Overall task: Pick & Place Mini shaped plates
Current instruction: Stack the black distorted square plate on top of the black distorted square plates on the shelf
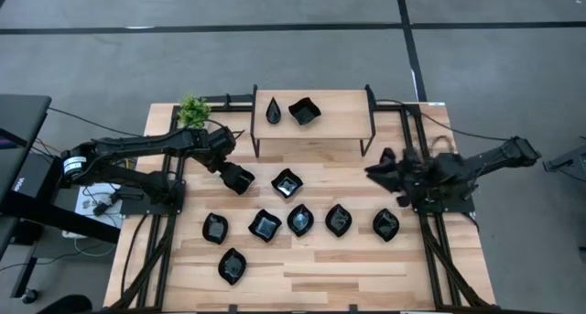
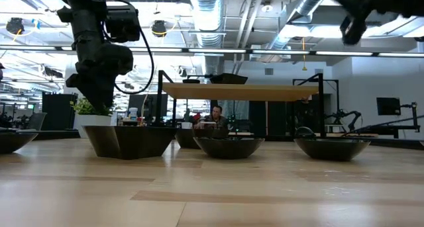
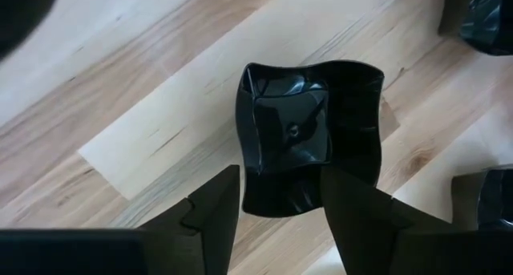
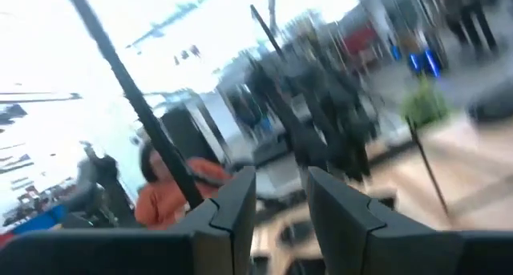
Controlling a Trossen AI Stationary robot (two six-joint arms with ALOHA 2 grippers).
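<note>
A wavy-edged square plate (image 3: 309,135) sits on the table (image 1: 366,273) under the left gripper (image 3: 280,199), whose released fingers straddle its near edge, partly hidden overhead by the gripper, while the right gripper (image 4: 280,187) hangs raised, fingers apart, holding nothing.

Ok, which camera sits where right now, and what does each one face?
High: overhead, straight down on the table, both arms, the plates.
Low: table height, level past plates to the shelf.
Left wrist: looks down past its open left gripper at a wavy square plate, shared with high.
Right wrist: right gripper raised, facing the room.
</note>
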